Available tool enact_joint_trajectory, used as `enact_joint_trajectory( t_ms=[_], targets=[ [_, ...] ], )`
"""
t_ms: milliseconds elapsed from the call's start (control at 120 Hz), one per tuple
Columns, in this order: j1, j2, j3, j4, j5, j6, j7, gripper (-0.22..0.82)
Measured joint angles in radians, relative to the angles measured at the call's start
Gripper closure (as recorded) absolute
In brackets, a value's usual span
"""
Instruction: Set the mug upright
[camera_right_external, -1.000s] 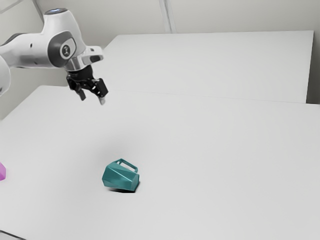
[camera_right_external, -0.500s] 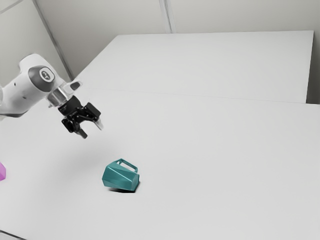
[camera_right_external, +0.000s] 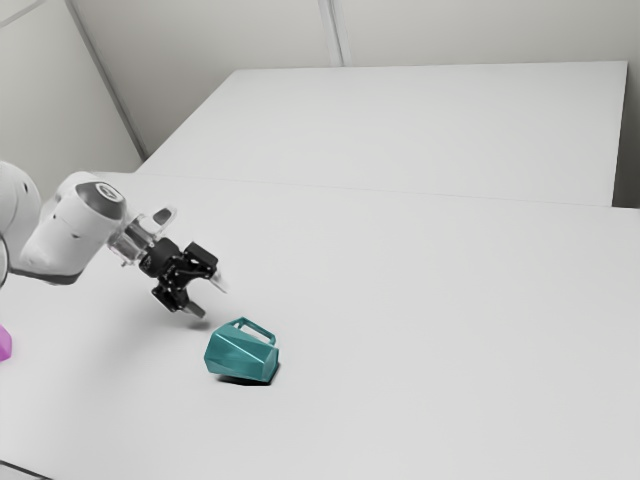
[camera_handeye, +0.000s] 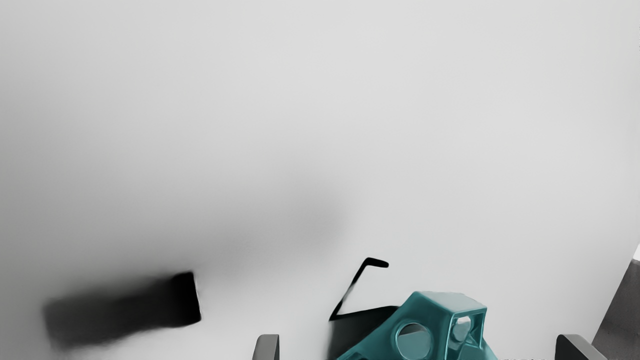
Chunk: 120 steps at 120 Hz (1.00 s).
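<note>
My gripper (camera_right_external: 208, 300) hangs low over the table, just beyond the teal mug (camera_right_external: 241, 355) and toward the exterior view's left. The mug lies tipped on its side with its handle raised on the upper side. In the wrist view part of the mug (camera_handeye: 425, 320) appears between the fingertips of the gripper (camera_handeye: 415, 347), which stand wide apart with neither one seen touching it. The rest of the mug is cut off there by the picture's edge.
A magenta object (camera_right_external: 4, 344) sits at the exterior view's left edge, partly cut off. The white table (camera_right_external: 430, 330) carries the mug, and another white surface (camera_right_external: 420, 130) lies behind it. Dark shadows fall near the mug in the wrist view.
My gripper has come down from high above the table and tilted, ending close to the mug. The mug has not moved.
</note>
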Motion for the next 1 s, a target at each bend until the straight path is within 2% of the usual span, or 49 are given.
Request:
enact_joint_trajectory(
  t_ms=[217,1000],
  targets=[
    [0.001,0.015,0.000,-0.048,-0.046,-0.014,0.058,0.00],
    [-0.063,-0.088,0.015,-0.143,-0.072,-0.027,0.125,0.00]
  ],
)
